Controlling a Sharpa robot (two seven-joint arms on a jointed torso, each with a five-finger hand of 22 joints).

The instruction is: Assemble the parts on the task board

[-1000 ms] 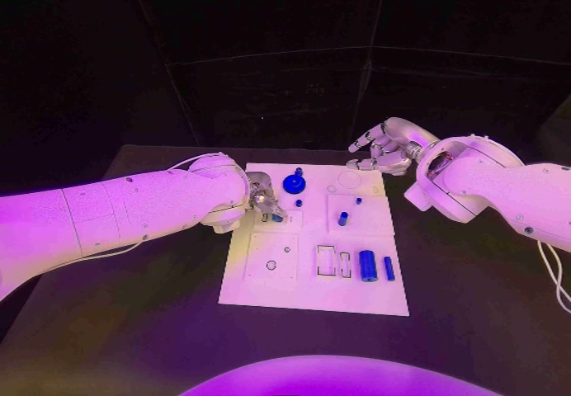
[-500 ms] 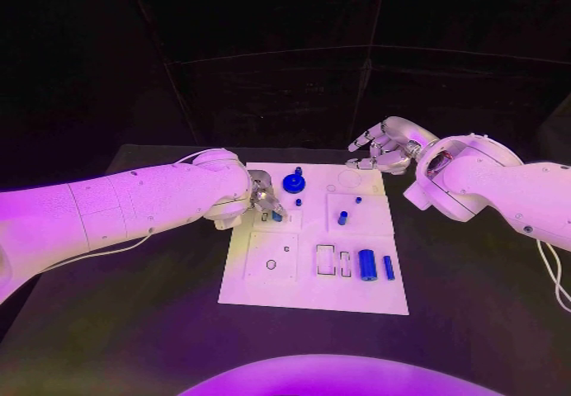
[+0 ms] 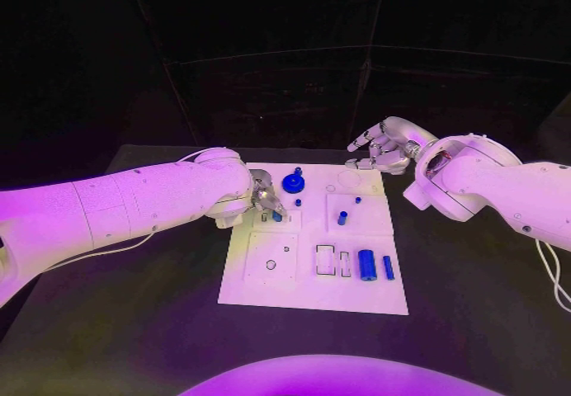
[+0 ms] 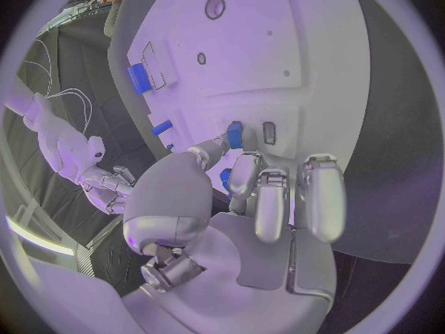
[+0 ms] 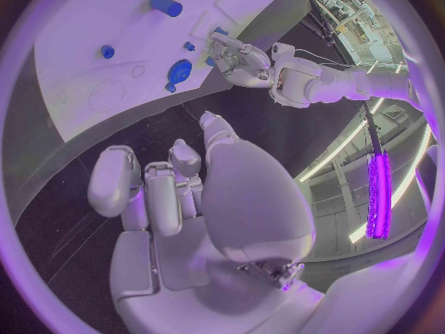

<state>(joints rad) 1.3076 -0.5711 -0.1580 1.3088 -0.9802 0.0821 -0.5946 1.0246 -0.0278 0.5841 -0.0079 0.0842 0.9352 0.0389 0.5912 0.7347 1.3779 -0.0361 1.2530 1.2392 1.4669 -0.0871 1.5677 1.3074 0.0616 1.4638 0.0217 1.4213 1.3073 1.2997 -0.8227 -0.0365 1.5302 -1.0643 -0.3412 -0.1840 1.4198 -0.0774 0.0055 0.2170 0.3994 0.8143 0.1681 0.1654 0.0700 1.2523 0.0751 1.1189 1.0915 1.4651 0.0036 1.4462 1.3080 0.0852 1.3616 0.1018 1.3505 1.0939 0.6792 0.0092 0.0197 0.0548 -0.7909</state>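
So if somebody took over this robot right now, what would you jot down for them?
Left hand: pinching a small blue part at a slot on the task board, left side.
Right hand: holding nothing, fingers apart, off the board's far right corner.
Standing in the board: blue knob, short peg.
Still lying loose: large blue cylinder, thin blue pin.
Left: seat the pinched part, then the loose ones.

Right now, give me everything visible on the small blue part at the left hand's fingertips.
The small blue part is a short, plain blue piece, plastic by its look, with no markings that can be made out. It stands on the white task board, by a small rectangular slot near the board's left edge. The fingertips of the left hand are on it; in the left wrist view a fingertip meets its side. Whether it is already seated in a slot cannot be told. No other part touches it.
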